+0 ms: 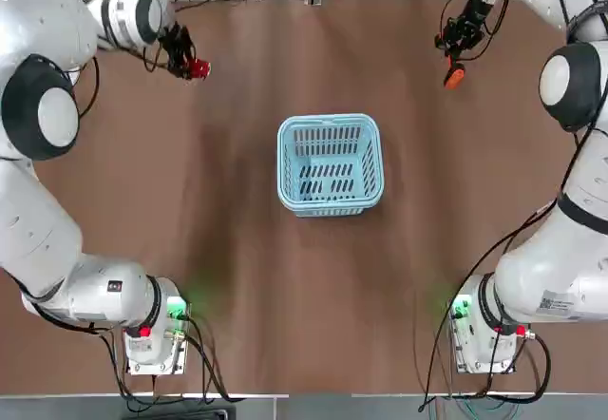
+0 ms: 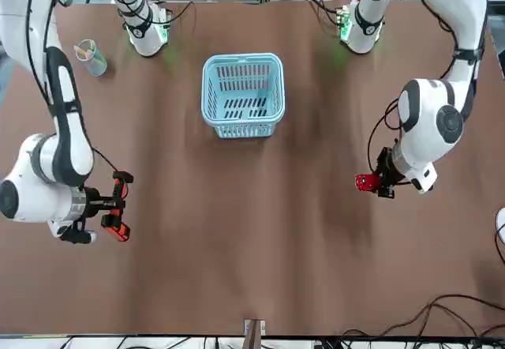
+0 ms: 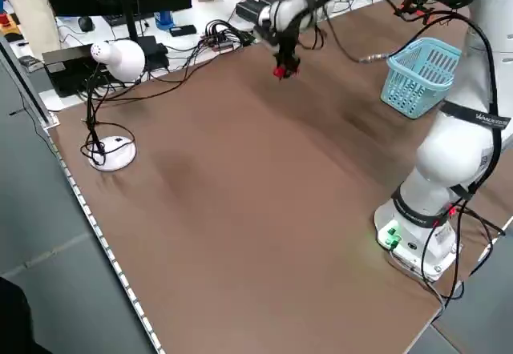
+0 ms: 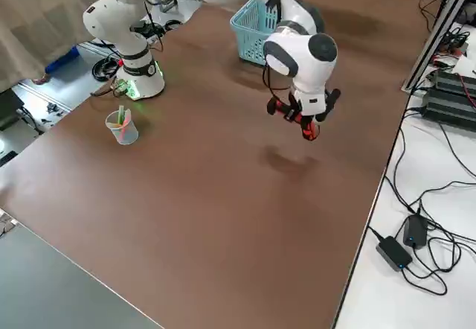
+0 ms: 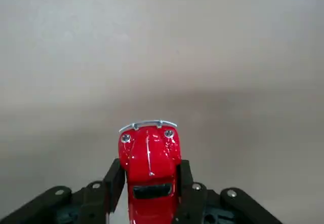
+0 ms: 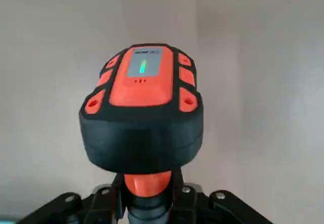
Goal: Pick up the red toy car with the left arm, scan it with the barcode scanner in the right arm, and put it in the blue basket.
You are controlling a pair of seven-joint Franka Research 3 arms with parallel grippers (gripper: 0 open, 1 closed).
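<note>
Upper left of the top view, the left gripper (image 1: 187, 66) pinches the red toy car (image 1: 198, 68) aloft; upper right, the right gripper (image 1: 454, 57) clamps the barcode scanner (image 1: 454, 77). They're well apart across the blue basket (image 1: 330, 164). The pinch looks narrow, so a quick swing could let the glossy car slip.

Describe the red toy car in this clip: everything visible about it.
The red toy car is a tiny glossy red model with a rounded hood, two small round headlights, a silver front bumper and a dark windshield. It looks like painted metal or hard plastic. The left gripper is shut on its sides, one black finger against each flank, nose pointing away from the wrist. It hangs above the brown table, near the far left corner, well away from the blue basket.
</note>
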